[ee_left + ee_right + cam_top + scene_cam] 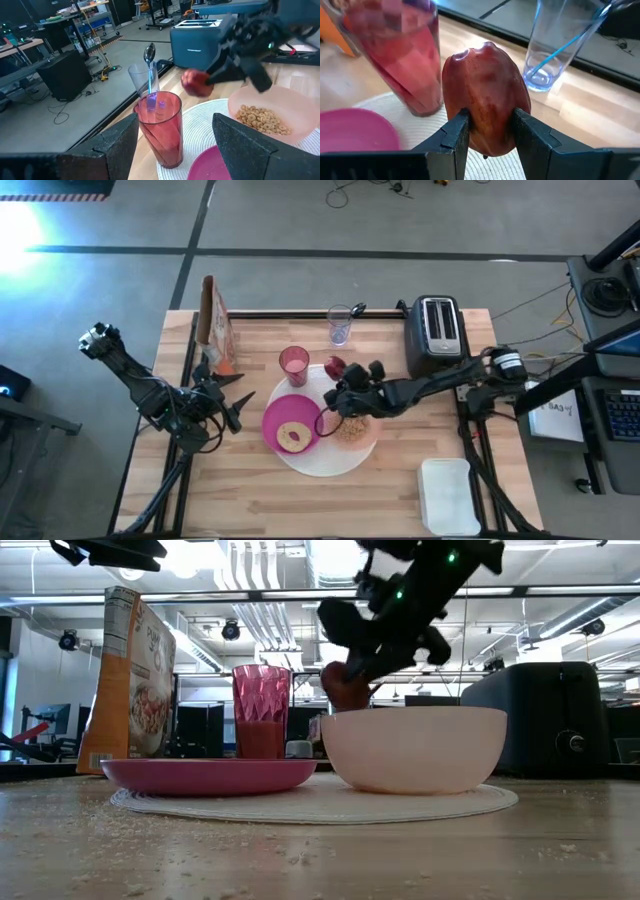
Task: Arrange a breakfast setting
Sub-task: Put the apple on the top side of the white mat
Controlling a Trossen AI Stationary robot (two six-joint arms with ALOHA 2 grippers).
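A large round white placemat carries a magenta bowl holding a round bread, and a peach bowl holding cereal. A pink tumbler stands just beyond the placemat. A clear cup with a teal-handled spoon in it stands at the far edge. My right gripper is shut on a small red fruit above the placemat's far rim, between the tumbler and the peach bowl. My left gripper is open and empty, left of the placemat, facing the tumbler. My right gripper pinches the red fruit by its two opposite sides between its two fingers. The fruit's far end sticks out past the fingertips. The fingers slant down from the table's right side. The fruit hangs clear of the table, behind the peach bowl.
A cereal box stands at the far left. A black-and-silver toaster stands at the far right. A white rectangular tub sits near the front right corner. Crumbs lie on the wood by the near edge.
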